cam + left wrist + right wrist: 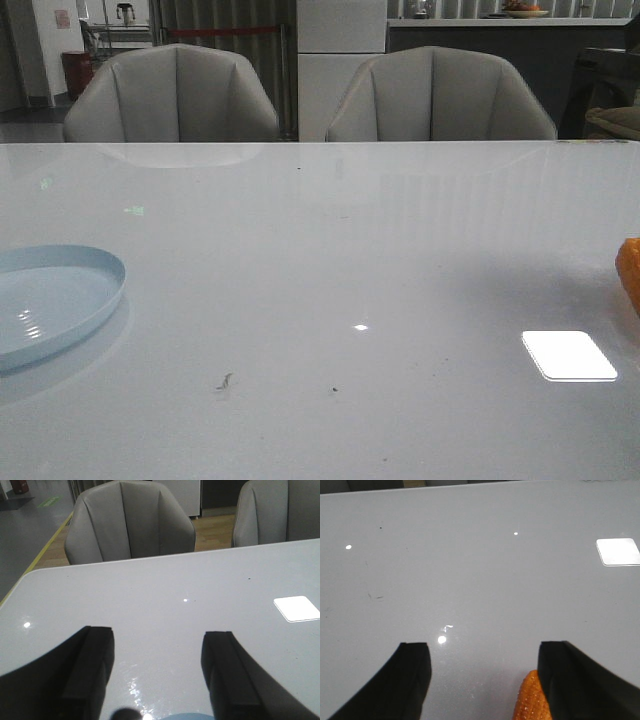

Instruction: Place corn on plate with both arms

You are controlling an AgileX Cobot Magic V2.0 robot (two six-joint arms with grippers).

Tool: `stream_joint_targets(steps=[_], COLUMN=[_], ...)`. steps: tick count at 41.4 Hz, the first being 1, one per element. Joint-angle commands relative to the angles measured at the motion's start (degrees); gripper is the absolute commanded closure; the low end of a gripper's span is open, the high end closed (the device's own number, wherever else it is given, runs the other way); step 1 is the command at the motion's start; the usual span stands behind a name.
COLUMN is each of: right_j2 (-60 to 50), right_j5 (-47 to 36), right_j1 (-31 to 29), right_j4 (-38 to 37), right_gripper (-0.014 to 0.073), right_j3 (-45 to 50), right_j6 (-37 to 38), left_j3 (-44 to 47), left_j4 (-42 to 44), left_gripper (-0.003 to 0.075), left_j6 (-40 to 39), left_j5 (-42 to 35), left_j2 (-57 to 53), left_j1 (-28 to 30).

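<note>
The pale-blue plate [50, 300] lies at the table's left edge in the front view; a sliver of it [192, 716] shows between the fingers in the left wrist view. The orange corn [630, 272] lies at the table's far right edge, mostly cut off. In the right wrist view its tapered tip [532, 700] lies on the table just inside one finger. My left gripper [157, 647] is open and empty above the plate's edge. My right gripper [484, 660] is open and empty, high above the table. Neither gripper shows in the front view.
The glossy white table [320, 260] has a bright light reflection [568, 355] at the front right and a small dark speck [223, 381] near the front. Two grey chairs [172, 95] [440, 95] stand behind the far edge.
</note>
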Motion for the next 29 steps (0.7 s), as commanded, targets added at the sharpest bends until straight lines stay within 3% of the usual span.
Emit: stream_joint_targets(steps=[1, 10, 18, 29], right_j2=[-1.0, -1.0, -1.0, -1.0], right_j5=[-5.0, -4.9, -4.9, -4.9], right_j1=[-0.2, -0.2, -0.2, -0.2], right_j4=[-0.5, -0.5, -0.5, -0.5], right_gripper=[-0.0001, -0.0001, -0.0001, -0.0001], right_j3=[-2.0, -2.0, -2.0, -2.0], right_j6=[-0.8, -0.8, -0.8, -0.8], left_j3=[-2.1, -2.1, -3.7, -13.6], left_j4=[-0.4, -4.4, -7.7, -6.9], left_gripper=[0.0264, 0.0264, 0.0264, 0.0264], left_j6=[-0.7, -0.7, -0.7, -0.7], left_j5=[-4.9, -1.2, 10.7, 30.8], left_j2=[-0.5, 0.6, 4.2, 15.3], left_j1=[0.0, 3.1, 8.0, 8.6])
